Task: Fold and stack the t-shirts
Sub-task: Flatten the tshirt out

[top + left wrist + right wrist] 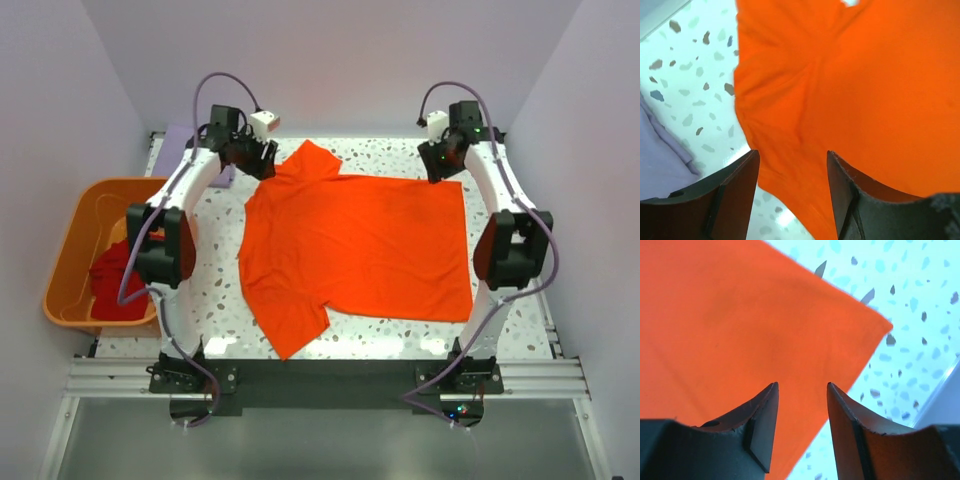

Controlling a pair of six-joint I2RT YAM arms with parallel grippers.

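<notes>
A bright orange t-shirt (355, 250) lies spread flat on the speckled table, collar to the left, hem to the right. My left gripper (262, 162) is open just above its far sleeve (790, 100), holding nothing. My right gripper (440, 168) is open over the shirt's far hem corner (860, 325), holding nothing. A darker red t-shirt (118, 282) lies crumpled in the orange tub (70, 240) at the left. A pale lavender t-shirt (180, 140) lies at the far left of the table, also in the left wrist view (660, 160).
The tub stands on the table at its left edge beside the left arm. White walls close in the table at the back and sides. Bare speckled tabletop (210, 290) shows around the orange shirt.
</notes>
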